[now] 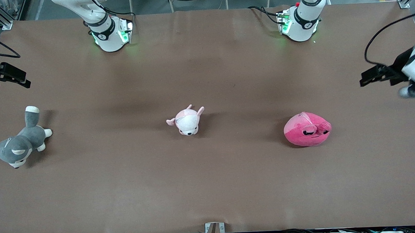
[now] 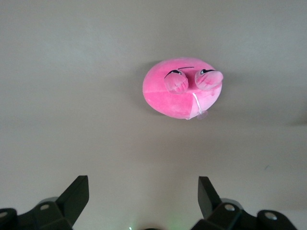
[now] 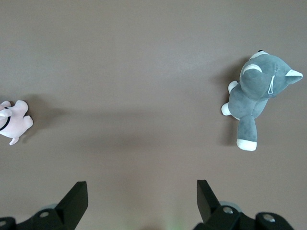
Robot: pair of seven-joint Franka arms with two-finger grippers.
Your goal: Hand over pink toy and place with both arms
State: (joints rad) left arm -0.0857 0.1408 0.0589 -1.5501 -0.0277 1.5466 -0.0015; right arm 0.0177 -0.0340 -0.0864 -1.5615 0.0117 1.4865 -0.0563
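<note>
The left gripper (image 1: 367,78) hung wide open and empty at the right edge of the frame, above the table (image 1: 210,186). The right gripper (image 1: 20,78), at the left edge, was wide open and empty too. The pink toy (image 1: 307,129) lay right of the middle, with a small pale pink plush (image 1: 186,121) in the middle and a grey dog (image 1: 19,144) at the left.

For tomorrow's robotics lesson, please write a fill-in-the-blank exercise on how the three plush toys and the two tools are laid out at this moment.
1. The pink toy lies toward the ____ arm's end of the table.
2. The plush between the pink toy and the grey-and-white dog is pale pink and ____.
3. The left tool is open and holds ____.
4. The right tool, also open, waits above the table edge near the ____ plush.

Missing words: left; white; nothing; grey-and-white dog
</note>
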